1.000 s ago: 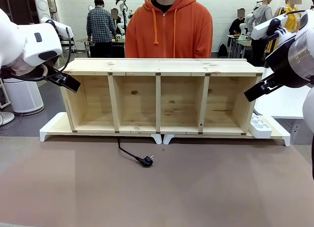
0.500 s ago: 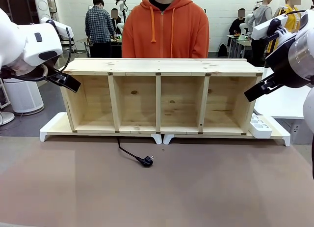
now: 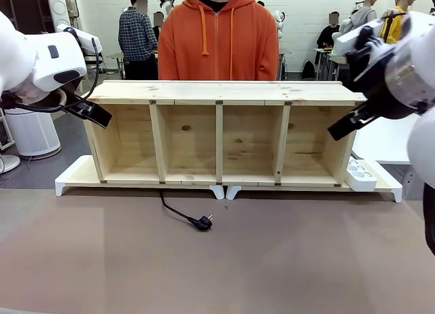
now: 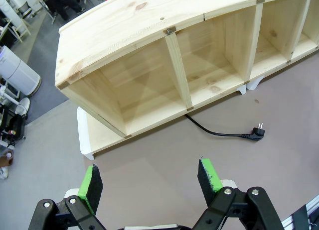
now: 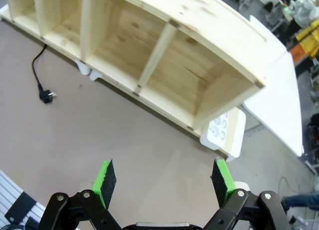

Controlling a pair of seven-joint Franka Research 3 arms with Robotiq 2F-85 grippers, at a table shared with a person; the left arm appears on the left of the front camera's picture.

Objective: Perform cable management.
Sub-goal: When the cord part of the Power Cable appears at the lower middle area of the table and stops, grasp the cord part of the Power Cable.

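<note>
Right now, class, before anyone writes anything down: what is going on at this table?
Nothing is being handled yet. The left end effector and right end effector both hang open and empty, one near each end of the wooden shelf. The black cable lies loose on the table in front of the shelf, its plug unconnected. The white power strip sits by the shelf's right end. A person in an orange hoodie stands behind the shelf.

My finger pads (image 4: 91, 182) are bright green on black. The cable (image 4: 219, 135) is black against the brown table (image 3: 285, 259). The shelf (image 3: 224, 91) is pale knotted pine, the person's hoodie (image 3: 217, 42) orange.
</note>
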